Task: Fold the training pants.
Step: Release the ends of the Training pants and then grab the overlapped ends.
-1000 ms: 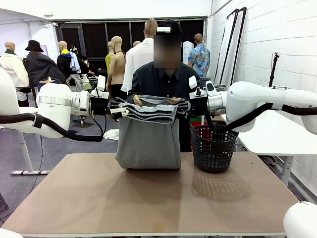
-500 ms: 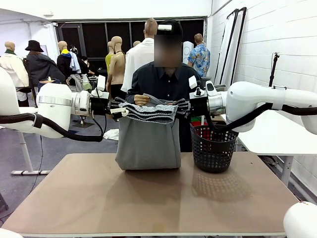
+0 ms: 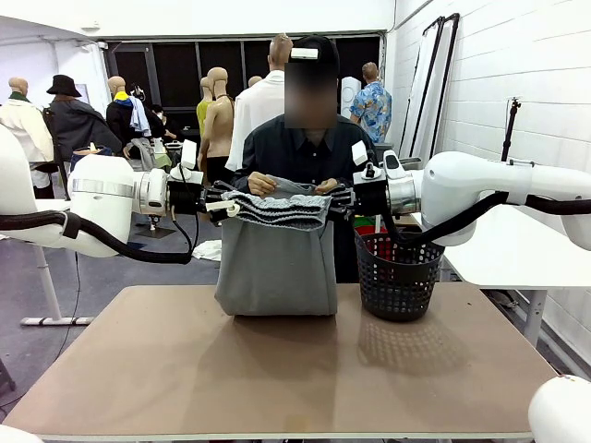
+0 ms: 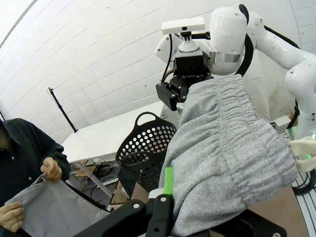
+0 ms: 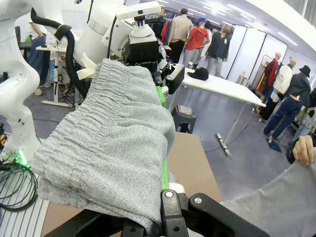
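The light grey training pants (image 3: 277,268) hang folded over above the table's far edge, lower fold almost touching it. Their gathered waistband (image 3: 277,209) is stretched level between my two grippers. My left gripper (image 3: 224,205) is shut on the waistband's left end, and my right gripper (image 3: 334,201) is shut on its right end. In the left wrist view the bunched waistband (image 4: 227,143) drapes over a green pad (image 4: 168,180). The right wrist view shows the same cloth (image 5: 113,143) against a green pad (image 5: 164,173). Behind, the person's hands (image 3: 261,185) hold the far end of the pants.
A black mesh basket (image 3: 399,275) stands on the brown table (image 3: 277,369) at the back right, close to my right arm. The person stands at the far edge. A white table (image 3: 517,249) lies off to the right.
The person's hands have shifted slightly along the far edge of the cloth. Both arms and the hanging pants stay where they were.
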Available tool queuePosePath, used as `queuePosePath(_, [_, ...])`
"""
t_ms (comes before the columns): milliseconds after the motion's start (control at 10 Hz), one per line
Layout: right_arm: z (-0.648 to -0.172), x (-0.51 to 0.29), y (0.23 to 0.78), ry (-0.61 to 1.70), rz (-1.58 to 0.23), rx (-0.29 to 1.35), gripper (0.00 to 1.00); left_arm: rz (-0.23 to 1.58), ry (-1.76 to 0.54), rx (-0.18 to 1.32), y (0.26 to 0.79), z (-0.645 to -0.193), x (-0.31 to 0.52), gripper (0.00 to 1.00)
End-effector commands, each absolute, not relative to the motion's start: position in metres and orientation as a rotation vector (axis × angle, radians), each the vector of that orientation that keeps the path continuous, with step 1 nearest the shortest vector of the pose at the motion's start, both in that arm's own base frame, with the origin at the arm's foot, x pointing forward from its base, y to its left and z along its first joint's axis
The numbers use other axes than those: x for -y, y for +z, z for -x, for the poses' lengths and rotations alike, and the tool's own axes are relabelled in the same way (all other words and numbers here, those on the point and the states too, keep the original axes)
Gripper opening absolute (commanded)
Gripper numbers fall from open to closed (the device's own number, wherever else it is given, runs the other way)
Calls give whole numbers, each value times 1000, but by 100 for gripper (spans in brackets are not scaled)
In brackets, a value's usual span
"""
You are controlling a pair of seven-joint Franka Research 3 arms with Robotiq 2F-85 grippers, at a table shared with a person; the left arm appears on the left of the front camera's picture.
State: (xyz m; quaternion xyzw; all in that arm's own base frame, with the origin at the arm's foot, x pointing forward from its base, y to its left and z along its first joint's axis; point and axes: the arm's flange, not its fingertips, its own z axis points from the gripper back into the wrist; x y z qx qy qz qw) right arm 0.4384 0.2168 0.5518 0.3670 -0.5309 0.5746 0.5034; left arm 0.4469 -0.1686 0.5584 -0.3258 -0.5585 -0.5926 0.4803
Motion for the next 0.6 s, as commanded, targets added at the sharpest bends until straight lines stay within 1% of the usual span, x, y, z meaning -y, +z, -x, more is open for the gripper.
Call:
queuePosePath(0, [-435, -221, 556, 1389, -888, 1279, 0, 799, -1440, 1400, 559, -443, 170, 0])
queuePosePath(500, [-435, -221, 556, 1389, -888, 1279, 0, 799, -1440, 1400, 559, -443, 170, 0])
